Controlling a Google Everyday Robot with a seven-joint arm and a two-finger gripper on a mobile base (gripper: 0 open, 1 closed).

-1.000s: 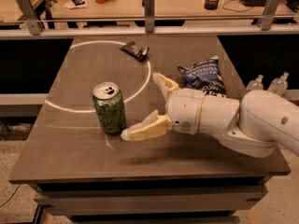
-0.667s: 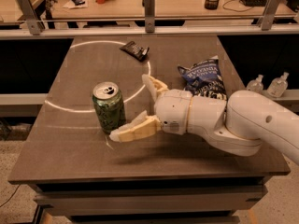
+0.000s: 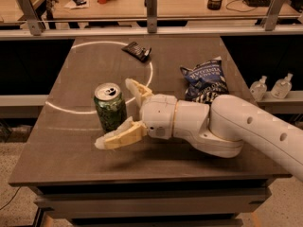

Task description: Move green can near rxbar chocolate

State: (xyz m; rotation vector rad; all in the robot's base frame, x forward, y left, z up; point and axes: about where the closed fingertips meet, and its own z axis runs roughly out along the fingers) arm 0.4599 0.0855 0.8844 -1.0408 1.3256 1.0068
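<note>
gripper (image 3: 115,114) open wide astride green can (image 3: 110,109), nothing gripped yet; an off-centre close could tip it, well short of rxbar chocolate (image 3: 136,51).

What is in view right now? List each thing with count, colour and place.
green can: one, green with a silver top, upright at table centre-left
rxbar chocolate: one, dark, far side of the table
chip bag: one, blue, right side of the table
table: one, brown, with a white circle marked on it
bottles: two, clear, on the ledge to the right
gripper: one, cream fingers, open, one finger on each side of the green can
arm: one, white, reaching in from the right
</note>
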